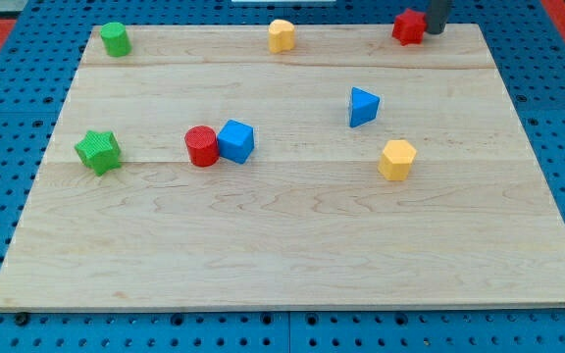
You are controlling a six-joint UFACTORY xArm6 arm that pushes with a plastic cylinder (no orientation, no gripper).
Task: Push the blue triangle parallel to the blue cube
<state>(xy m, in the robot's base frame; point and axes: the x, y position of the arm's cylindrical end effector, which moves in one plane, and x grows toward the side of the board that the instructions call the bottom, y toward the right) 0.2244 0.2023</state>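
Observation:
The blue triangle (pixel 363 106) lies right of the board's middle, toward the view's top. The blue cube (pixel 235 141) sits left of centre, touching a red cylinder (pixel 201 146) on its left. The triangle is to the right of the cube and a little higher in the view. My rod comes in at the view's top right; my tip (pixel 436 31) is at the board's top edge, just right of a red block (pixel 409 26) and well above and to the right of the blue triangle.
A yellow hexagonal block (pixel 397 159) lies just below and right of the blue triangle. A yellow block (pixel 281 35) sits at the top middle, a green cylinder (pixel 115 38) at the top left, a green star (pixel 98 151) at the left. The wooden board (pixel 292 255) rests on blue pegboard.

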